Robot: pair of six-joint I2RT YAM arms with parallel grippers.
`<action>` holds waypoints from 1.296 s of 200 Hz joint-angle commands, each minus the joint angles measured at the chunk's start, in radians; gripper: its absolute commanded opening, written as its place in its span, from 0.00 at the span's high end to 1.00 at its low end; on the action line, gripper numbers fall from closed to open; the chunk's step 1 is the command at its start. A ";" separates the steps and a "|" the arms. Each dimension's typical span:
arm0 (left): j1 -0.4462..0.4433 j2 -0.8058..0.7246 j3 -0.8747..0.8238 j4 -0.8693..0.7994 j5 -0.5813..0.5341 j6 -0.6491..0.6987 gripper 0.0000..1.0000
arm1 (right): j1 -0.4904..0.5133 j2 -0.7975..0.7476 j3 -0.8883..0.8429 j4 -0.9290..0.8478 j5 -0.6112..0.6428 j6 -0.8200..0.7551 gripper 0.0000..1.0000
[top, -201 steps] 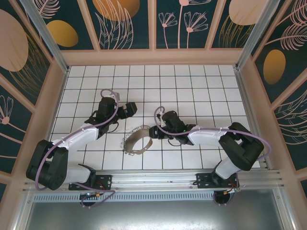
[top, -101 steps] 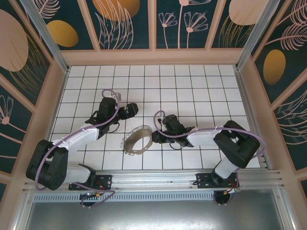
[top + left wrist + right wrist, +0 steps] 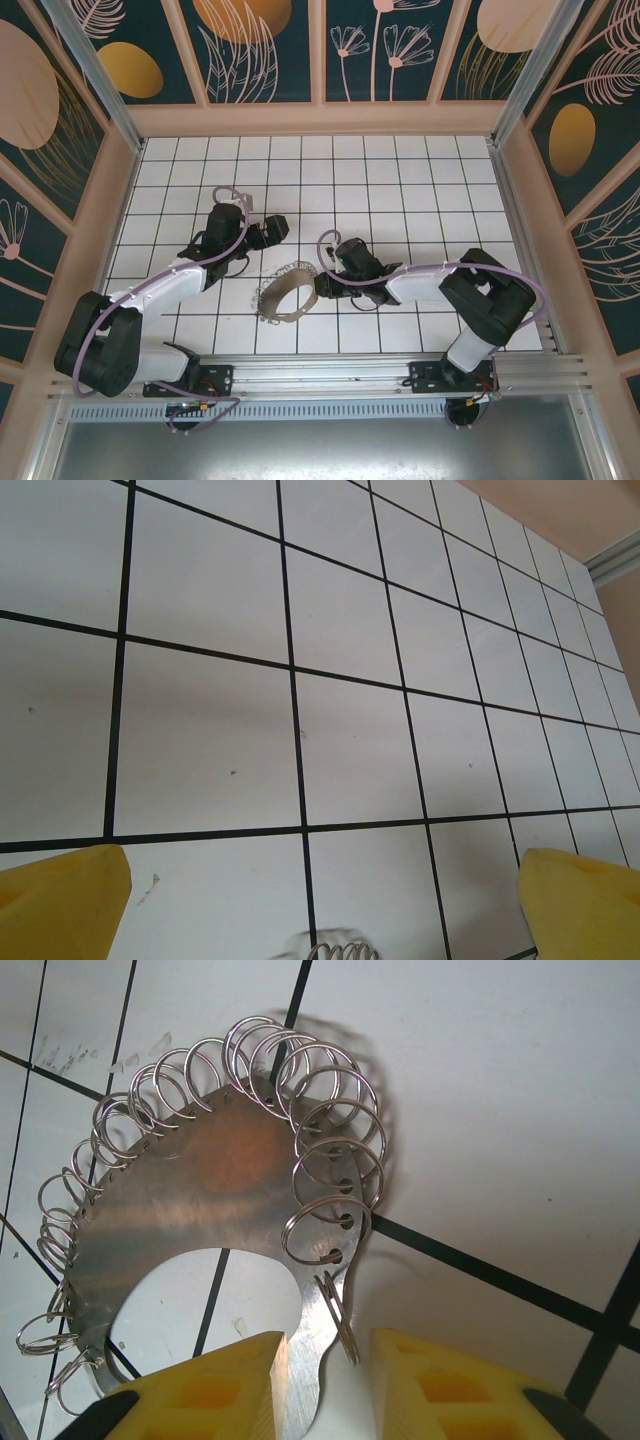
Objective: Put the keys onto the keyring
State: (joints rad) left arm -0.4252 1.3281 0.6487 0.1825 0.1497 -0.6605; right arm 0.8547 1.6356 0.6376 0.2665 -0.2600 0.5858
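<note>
Keyring [image 3: 285,296] lies near the middle of the white tiled desk [image 3: 400,180], between the arms. Right jaws stand narrowly apart, straddling its right end; left jaws gape wide over bare tiles, just beyond it.

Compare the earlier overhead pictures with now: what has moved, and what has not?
The right gripper came down to the keyring; its jaws now stand either side of the band's end, not yet clamped. The left gripper, open, and the keyring stayed put.
</note>
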 commanded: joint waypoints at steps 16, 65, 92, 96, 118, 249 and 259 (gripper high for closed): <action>-0.007 -0.008 -0.011 0.037 0.007 -0.013 0.01 | 0.009 0.034 0.041 0.025 0.000 -0.004 0.77; -0.007 -0.011 -0.009 0.037 0.015 -0.009 0.02 | 0.006 0.020 0.043 0.006 0.000 -0.030 1.00; -0.007 -0.026 0.005 0.044 0.044 0.004 0.01 | -0.019 -0.043 0.042 -0.007 0.000 -0.128 1.00; -0.007 -0.029 0.009 0.047 0.053 0.005 0.01 | -0.026 -0.053 0.042 -0.005 -0.006 -0.149 1.00; -0.007 -0.048 0.038 0.060 0.117 0.011 0.02 | -0.076 -0.117 0.035 0.039 -0.067 -0.256 1.00; -0.007 -0.078 0.246 0.136 0.557 0.155 0.19 | -0.383 -0.283 0.135 0.488 -0.538 -0.299 1.00; -0.007 -0.065 0.259 0.151 0.591 0.163 0.22 | -0.391 -0.284 0.155 0.492 -0.549 -0.289 1.00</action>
State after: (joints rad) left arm -0.4267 1.2388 0.8585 0.2565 0.5919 -0.5476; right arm 0.4828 1.3937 0.7254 0.6151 -0.7204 0.2615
